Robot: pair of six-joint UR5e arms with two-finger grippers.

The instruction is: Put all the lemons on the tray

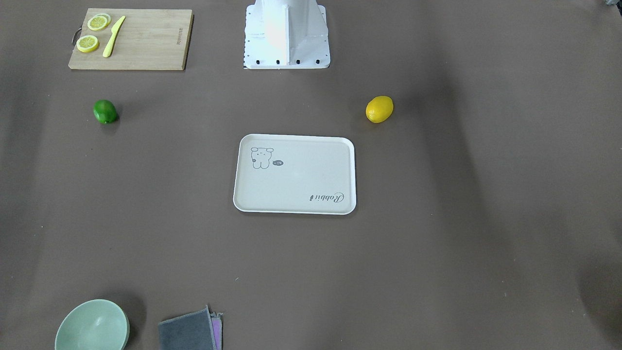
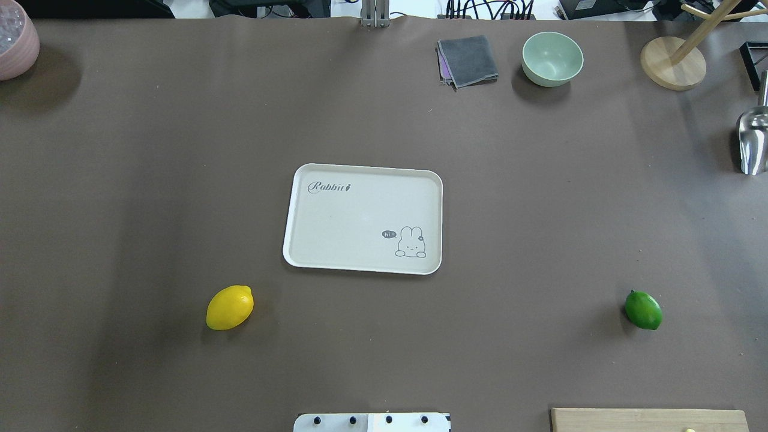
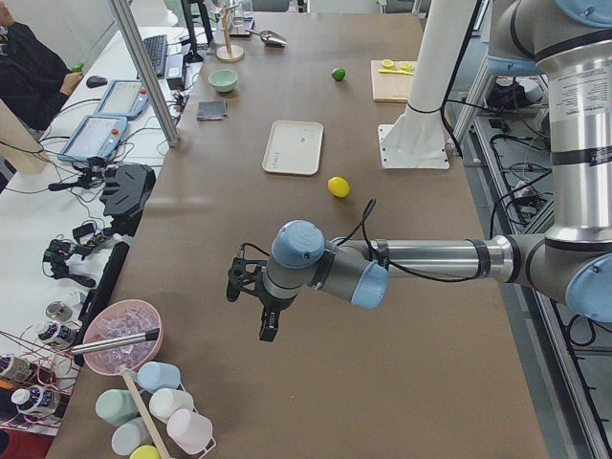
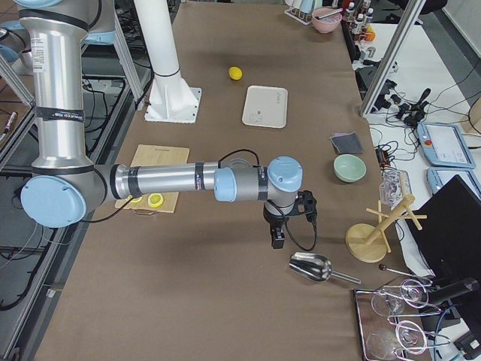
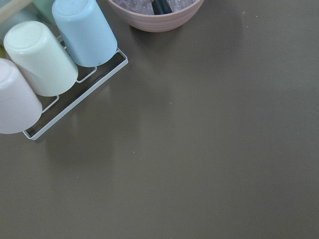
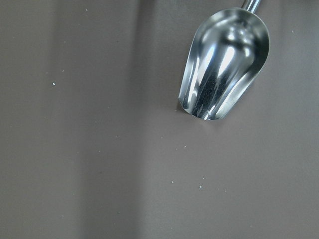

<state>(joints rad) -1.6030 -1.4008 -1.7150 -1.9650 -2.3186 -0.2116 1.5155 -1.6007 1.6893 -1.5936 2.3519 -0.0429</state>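
Observation:
The off-white tray (image 2: 324,234) lies in the middle of the table, nothing on it; it also shows in the front view (image 1: 296,184). The yellow lemon (image 2: 230,307) lies on the table near the tray's near-left corner, apart from it. The green lemon (image 2: 643,309) lies far to the tray's right. My left gripper (image 3: 264,323) hangs over the table's left end, far from both lemons. My right gripper (image 4: 276,239) hangs over the right end. Both show only in the side views, so I cannot tell if they are open or shut.
A wooden cutting board (image 1: 146,43) with lemon slices and a yellow knife is near the robot base (image 1: 286,34). A green bowl (image 2: 552,58) and grey cloth (image 2: 468,60) sit at the far edge. A metal scoop (image 6: 224,64) lies under the right wrist. Upturned cups (image 5: 50,59) and a pink bowl (image 2: 15,45) are under the left.

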